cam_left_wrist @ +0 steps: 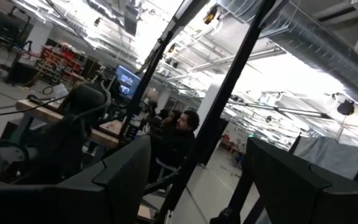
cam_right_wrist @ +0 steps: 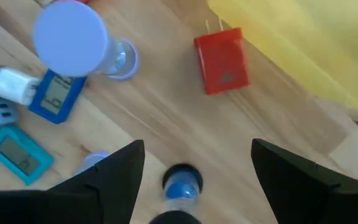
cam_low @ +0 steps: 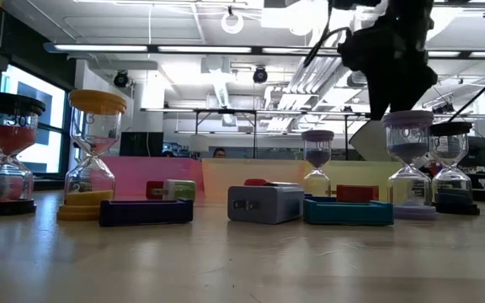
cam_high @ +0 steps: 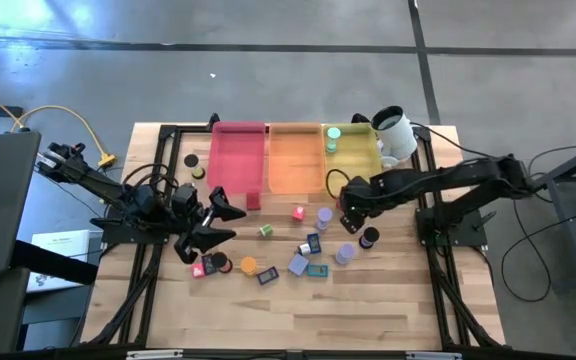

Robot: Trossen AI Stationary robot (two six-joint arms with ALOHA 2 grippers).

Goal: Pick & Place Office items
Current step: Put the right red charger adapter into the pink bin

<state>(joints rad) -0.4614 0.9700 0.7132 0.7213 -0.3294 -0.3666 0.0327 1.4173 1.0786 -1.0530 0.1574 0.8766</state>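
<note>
Fingers of both grippers stand wide and empty. We see the right gripper (cam_high: 352,217) above a red charger block (cam_right_wrist: 222,60) just off the yellow tray (cam_high: 360,160). The left gripper (cam_high: 206,222) is raised near the table's left edge.

An industrial robotics lab is showing itself here: exposed ducts (cam_left_wrist: 328,37) and strip lights (cam_low: 133,48) are running across the open ceiling at twelve o'clock. A wooden worktable (cam_high: 388,300) is sitting on a grey concrete floor (cam_high: 268,60), while a person (cam_left_wrist: 179,140) is working near a monitor (cam_left_wrist: 128,81) among benches beyond.
</note>
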